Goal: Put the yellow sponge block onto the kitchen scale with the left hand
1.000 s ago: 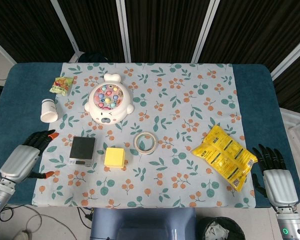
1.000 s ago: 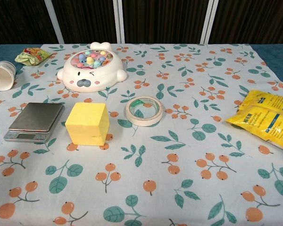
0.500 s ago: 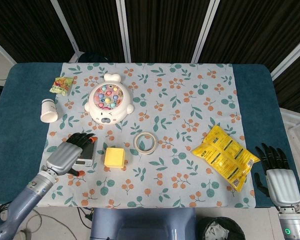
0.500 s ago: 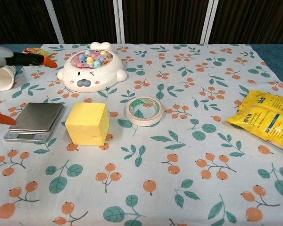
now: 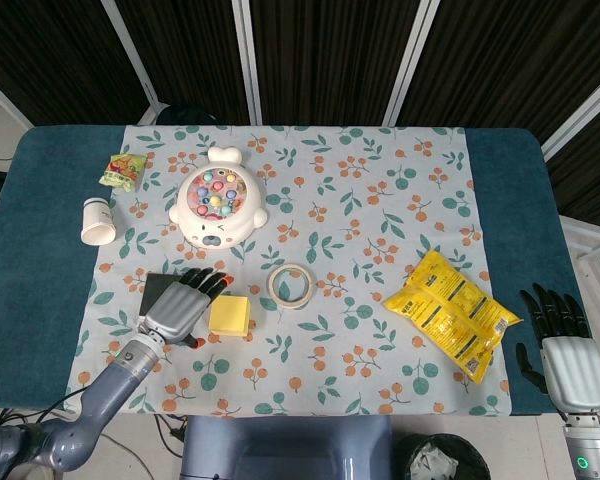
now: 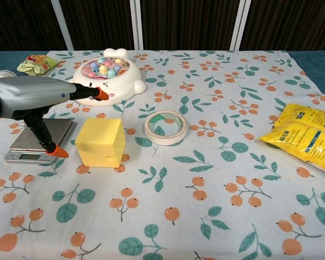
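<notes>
Your left hand [image 5: 183, 305] hovers above the scale [image 6: 38, 140], fingers spread and holding nothing, with the thumb hanging toward the table on the near side. This posture suits an approach: the thumb and fingers are set apart wide enough to straddle the sponge [image 6: 101, 142]. The hand is not touching it. The sponge sits on the tablecloth [image 5: 380, 200], just right of the scale and left of the tape roll [image 5: 291, 286]. It is a plain yellow block with square faces and soft, slightly rounded edges, standing flat and upright. Expect it to compress under grip. Your right hand [image 5: 565, 355] hovers above the table's near right corner, fingers extended and apart, holding nothing.
</notes>
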